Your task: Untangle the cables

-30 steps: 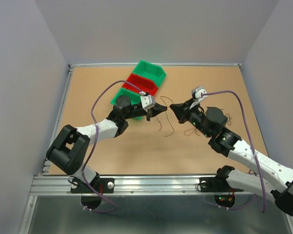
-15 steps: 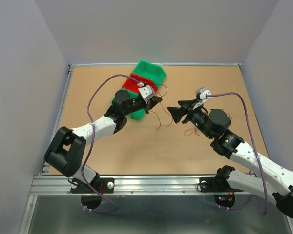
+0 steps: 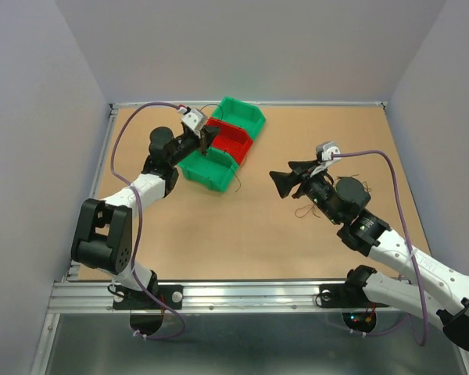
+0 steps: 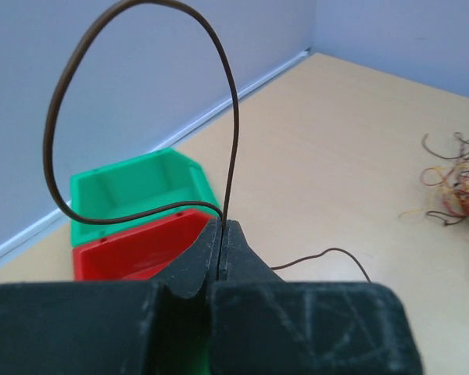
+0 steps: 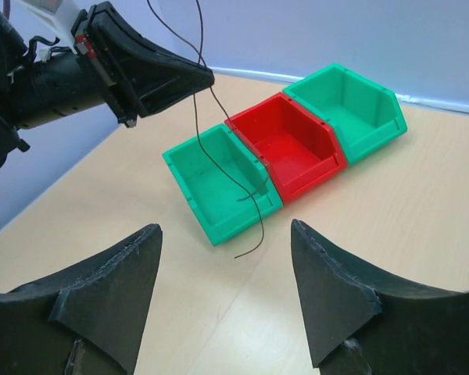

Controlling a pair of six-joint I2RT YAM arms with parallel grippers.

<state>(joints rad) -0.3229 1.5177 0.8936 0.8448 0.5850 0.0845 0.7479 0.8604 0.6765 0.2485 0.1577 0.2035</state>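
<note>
Pinching a dark brown wire (image 4: 233,148), the left gripper (image 3: 209,139) hangs above the near green bin (image 5: 219,183), the strand trailing across the bin onto the table (image 3: 242,226). Jaws spread and empty, the right gripper (image 3: 285,178) sits well apart, with the remaining tangle (image 4: 460,187) lying just beside it.

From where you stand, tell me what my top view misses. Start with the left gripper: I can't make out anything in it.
Observer: The left gripper is shut on a dark brown wire that loops up above its fingertips.
Operator: Say where the loose end goes.
Observer: In the right wrist view it hangs down over the near green bin, with its tip just outside the front wall.
Operator: Report the right gripper.
Observer: The right gripper is open and holds nothing.
Operator: Find the remaining cables.
Observer: A small curly tangle lies on the table, apart from the bins.
</note>
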